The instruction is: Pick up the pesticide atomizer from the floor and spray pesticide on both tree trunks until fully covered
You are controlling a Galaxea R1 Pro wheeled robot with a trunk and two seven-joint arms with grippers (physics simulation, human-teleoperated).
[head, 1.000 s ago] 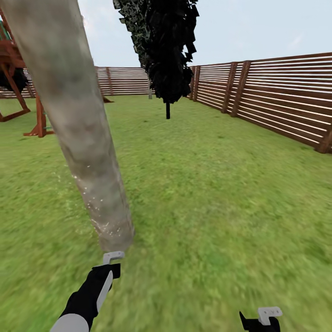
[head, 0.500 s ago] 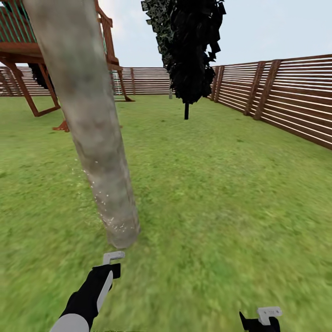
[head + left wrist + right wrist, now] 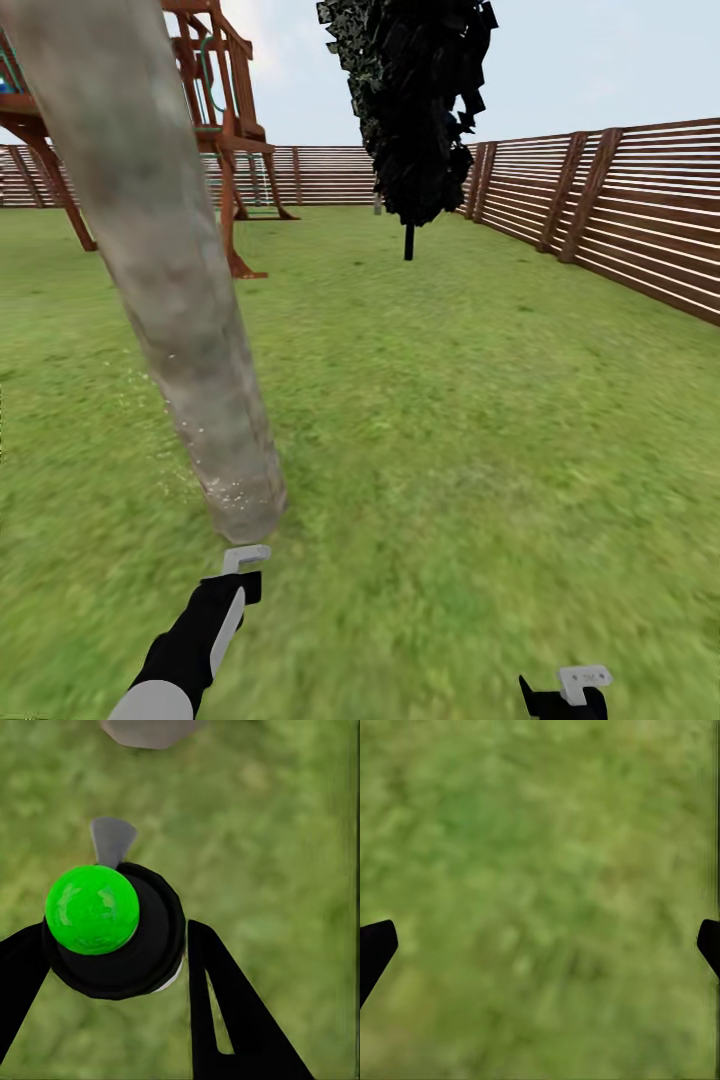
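The view had swung leftward; the left tool (image 3: 112, 945), clamped on the atomizer (image 3: 112, 934), faced the speckled trunk (image 3: 190, 350); the right tool (image 3: 540, 945) gaped.

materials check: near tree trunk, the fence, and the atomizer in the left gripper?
Tree trunk: reads as bark, matte, mottled grey-beige, with white specks low down.
Fence: looks like wood, brown horizontal slats on thicker posts, flat finish.
Atomizer: probably plastic; glossy green dome with soft highlights on a smooth black body, between the left gripper's fingers. The render leaves this open.
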